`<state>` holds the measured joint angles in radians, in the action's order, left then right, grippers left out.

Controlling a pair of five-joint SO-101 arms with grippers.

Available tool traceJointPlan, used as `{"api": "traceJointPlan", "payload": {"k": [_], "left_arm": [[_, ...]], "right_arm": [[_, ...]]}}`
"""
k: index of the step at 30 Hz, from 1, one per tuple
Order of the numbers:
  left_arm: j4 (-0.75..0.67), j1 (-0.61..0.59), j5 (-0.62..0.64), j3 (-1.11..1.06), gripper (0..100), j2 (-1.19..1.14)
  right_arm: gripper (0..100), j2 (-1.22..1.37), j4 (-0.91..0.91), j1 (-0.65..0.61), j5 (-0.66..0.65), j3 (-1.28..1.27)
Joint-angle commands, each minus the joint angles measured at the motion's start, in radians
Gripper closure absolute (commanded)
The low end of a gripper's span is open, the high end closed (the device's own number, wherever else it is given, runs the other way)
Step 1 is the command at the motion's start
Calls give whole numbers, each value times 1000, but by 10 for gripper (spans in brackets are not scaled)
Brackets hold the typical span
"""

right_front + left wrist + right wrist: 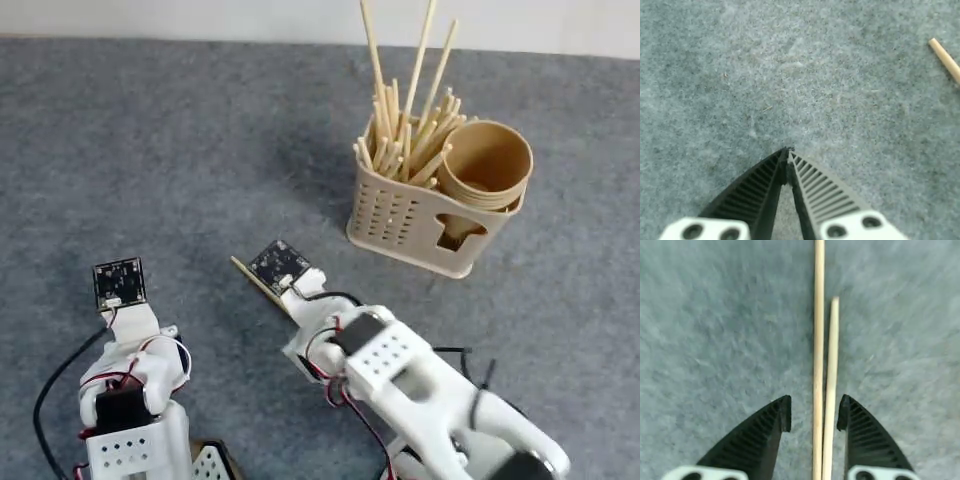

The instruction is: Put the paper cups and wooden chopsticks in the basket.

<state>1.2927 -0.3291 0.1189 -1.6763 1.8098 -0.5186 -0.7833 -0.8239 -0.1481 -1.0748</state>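
The right hand (pixel 813 410) is nearest, its fingers apart and straddling two chopsticks (pixel 818 340) that lie close side by side on the grey felt surface (pixel 715 340). Neither finger seems to press them yet. The sticks look light, stiff, thin and round, so they would likely roll or scissor apart under an uneven pinch. A hold near their middle, squeezing both together, seems safest. The left hand (pixel 788 156) is closed and empty over bare felt, at about 9 o'clock from them. The basket (pixel 400 220) stands well apart at 2 o'clock, with cups (pixel 487 160) nested in one compartment and a crowded bundle of sticks (pixel 405 140) leaning out of the other. Open felt lies between. The tall leaning sticks are the thing to avoid when dropping these in.
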Motion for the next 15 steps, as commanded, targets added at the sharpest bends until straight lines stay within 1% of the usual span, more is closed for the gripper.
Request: {"api": "traceJointPlan", "payload": {"k": [1,8,10,12,14,15], "left_arm": [[8,24,0,-19,994,12],[8,24,0,-19,994,12],[8,24,0,-19,994,12],[8,24,0,-19,994,12],[8,24,0,-19,994,12],[8,24,0,-19,994,12]], "right_arm": [[836,133,21,-7,6,107],[845,367,18,-1,3,208],[906,407,13,-1,2,225],[998,421,-10,1,0,248],[984,420,-31,1,0,263],[992,418,-41,1,0,269]]}}
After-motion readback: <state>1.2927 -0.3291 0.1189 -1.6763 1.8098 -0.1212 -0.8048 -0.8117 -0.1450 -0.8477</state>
